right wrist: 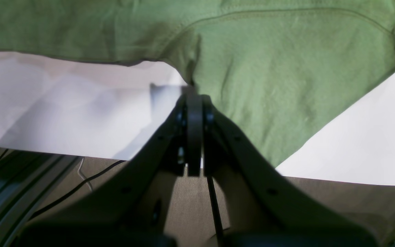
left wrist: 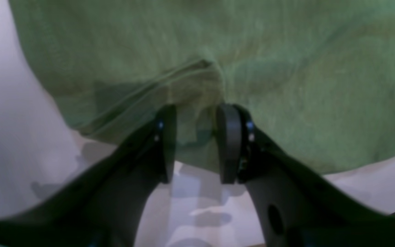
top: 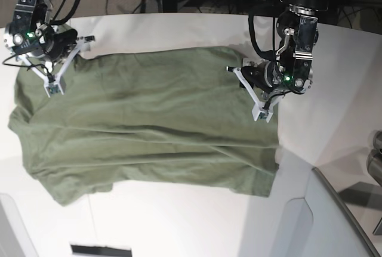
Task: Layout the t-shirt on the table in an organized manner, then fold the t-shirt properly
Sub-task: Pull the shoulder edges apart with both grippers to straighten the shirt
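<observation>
Plain olive-green t-shirt (top: 149, 126), white table (top: 179, 221)

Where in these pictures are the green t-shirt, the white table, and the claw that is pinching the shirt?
t-shirt (top: 149, 132): base view, middle of the spread body.
table (top: 179, 221): base view, bare white top near the shirt's lower edge.
right gripper (right wrist: 194, 99): right wrist view, tips of the closed fingers at the shirt's edge.
</observation>
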Controlling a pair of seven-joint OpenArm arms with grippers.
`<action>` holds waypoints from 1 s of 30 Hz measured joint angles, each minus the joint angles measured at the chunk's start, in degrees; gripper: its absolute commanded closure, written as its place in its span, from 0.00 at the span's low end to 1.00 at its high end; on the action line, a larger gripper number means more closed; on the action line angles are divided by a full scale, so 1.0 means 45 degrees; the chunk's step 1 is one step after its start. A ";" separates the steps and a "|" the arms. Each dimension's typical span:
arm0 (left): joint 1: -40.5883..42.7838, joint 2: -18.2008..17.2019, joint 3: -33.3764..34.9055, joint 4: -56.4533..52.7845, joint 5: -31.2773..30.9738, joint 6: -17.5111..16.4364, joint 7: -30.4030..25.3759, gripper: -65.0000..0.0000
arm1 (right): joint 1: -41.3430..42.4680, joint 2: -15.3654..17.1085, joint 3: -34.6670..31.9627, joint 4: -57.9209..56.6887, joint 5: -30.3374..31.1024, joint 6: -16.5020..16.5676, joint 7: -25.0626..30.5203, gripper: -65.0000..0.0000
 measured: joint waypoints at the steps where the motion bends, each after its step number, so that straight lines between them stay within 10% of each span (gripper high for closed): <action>1: 0.0000 0.0000 0.0000 0.0005 0.0000 -0.0005 0.0000 0.70 | 0.0000 0.0000 0.0000 0.0000 -0.0005 0.0000 0.0000 1.00; 30: 0.0034 0.0874 -0.0209 -0.0078 -0.0010 -0.0005 -0.0049 0.70 | 0.0000 0.0034 0.0000 -0.0719 0.0000 0.0000 0.0146 1.00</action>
